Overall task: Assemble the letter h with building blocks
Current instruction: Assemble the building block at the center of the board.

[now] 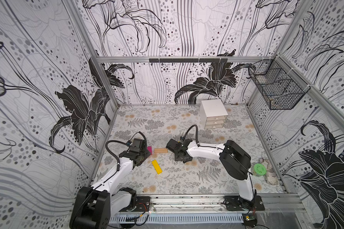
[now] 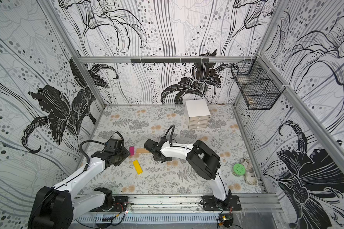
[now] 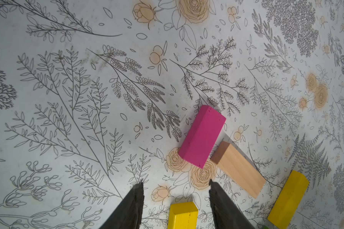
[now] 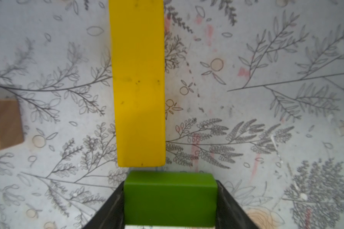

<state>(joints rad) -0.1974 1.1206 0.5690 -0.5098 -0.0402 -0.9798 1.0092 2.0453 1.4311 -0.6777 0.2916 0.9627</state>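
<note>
A yellow block lies loose on the floral worktop. Beyond, the right hand clamps the green block just beside the end of a second yellow block. The left hand hangs half-spread and empty by the magenta block and tan block.

Table: pale grey, printed with grey ferns and peach roses. Walls: black-and-white lilies and dots. Blocks: magenta, tan wood, yellow, green. Upper centre, drawers are white. At right, container is green.
</note>
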